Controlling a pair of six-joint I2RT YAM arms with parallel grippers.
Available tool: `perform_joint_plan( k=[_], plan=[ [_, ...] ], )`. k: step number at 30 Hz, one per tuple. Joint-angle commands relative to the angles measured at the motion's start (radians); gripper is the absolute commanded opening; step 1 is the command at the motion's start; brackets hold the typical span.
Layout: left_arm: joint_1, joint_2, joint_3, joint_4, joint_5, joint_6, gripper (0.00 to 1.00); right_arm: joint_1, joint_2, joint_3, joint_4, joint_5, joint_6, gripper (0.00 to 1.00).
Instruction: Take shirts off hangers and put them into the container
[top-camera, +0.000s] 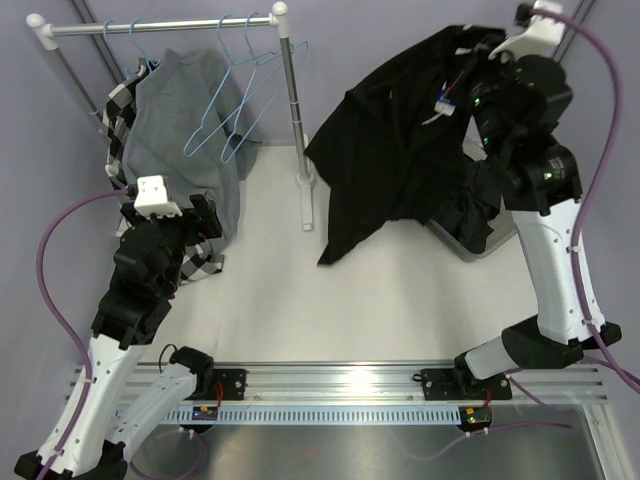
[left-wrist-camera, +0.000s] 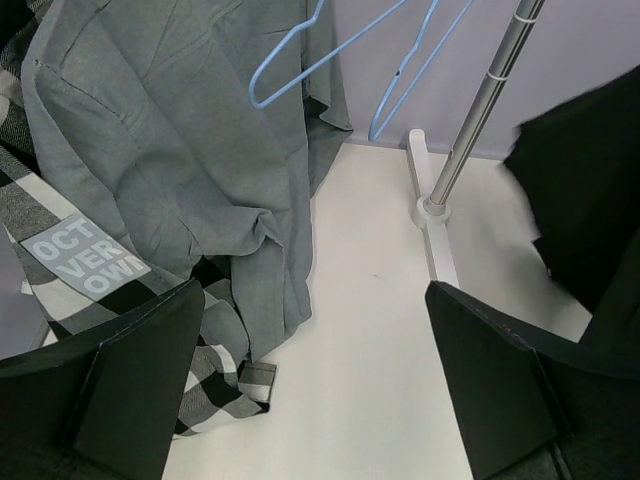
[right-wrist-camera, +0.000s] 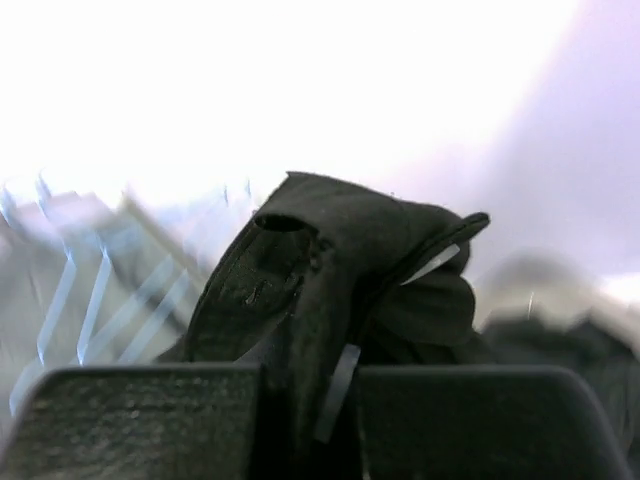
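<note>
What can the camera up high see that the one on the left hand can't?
Only the top camera shows both whole arms, with the right arm holding the black shirt up high, and a corner of the clear container by the shirt's lower edge. Only the left wrist camera shows a grey patch with white letters, near its own open fingers. Both show the grey shirt, the checked shirt, the bare light-blue hangers, the rack's metal post and part of the black shirt.
</note>
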Motion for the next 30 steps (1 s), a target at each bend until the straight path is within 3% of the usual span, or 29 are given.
perform_joint_plan(
  k=[1, 4, 7, 12, 16, 18, 21, 25, 30],
  plan=[
    [0.004, -0.001, -0.003, 0.065, -0.008, -0.001, 0.99, -0.041, 0.088, 0.234, -0.019, 0.005, -0.087, 0.0],
    [0.004, 0.002, -0.004, 0.065, -0.009, -0.001, 0.99, -0.075, 0.165, 0.417, -0.015, 0.011, -0.121, 0.0],
    [0.003, 0.004, -0.004, 0.065, -0.012, 0.001, 0.99, -0.13, 0.189, 0.474, 0.048, 0.024, -0.13, 0.0],
    [0.004, 0.007, -0.004, 0.067, -0.008, 0.001, 0.99, -0.255, 0.167, 0.418, 0.163, 0.032, -0.091, 0.0],
    [0.004, 0.013, -0.006, 0.065, 0.0, -0.002, 0.99, -0.338, 0.179, 0.369, 0.15, 0.009, -0.032, 0.01],
    [0.004, 0.013, -0.006, 0.065, 0.0, -0.002, 0.99, -0.352, 0.149, 0.286, 0.165, -0.011, -0.023, 0.01],
    [0.004, 0.011, -0.006, 0.067, -0.003, -0.002, 0.99, -0.358, 0.088, -0.021, 0.27, -0.032, -0.023, 0.01],
    [0.003, 0.01, -0.007, 0.065, 0.001, -0.004, 0.99, -0.38, 0.047, -0.296, 0.343, -0.028, 0.027, 0.0],
    [0.004, 0.004, -0.007, 0.065, 0.0, -0.002, 0.99, -0.389, 0.057, -0.531, 0.406, -0.086, 0.093, 0.0]
  ],
)
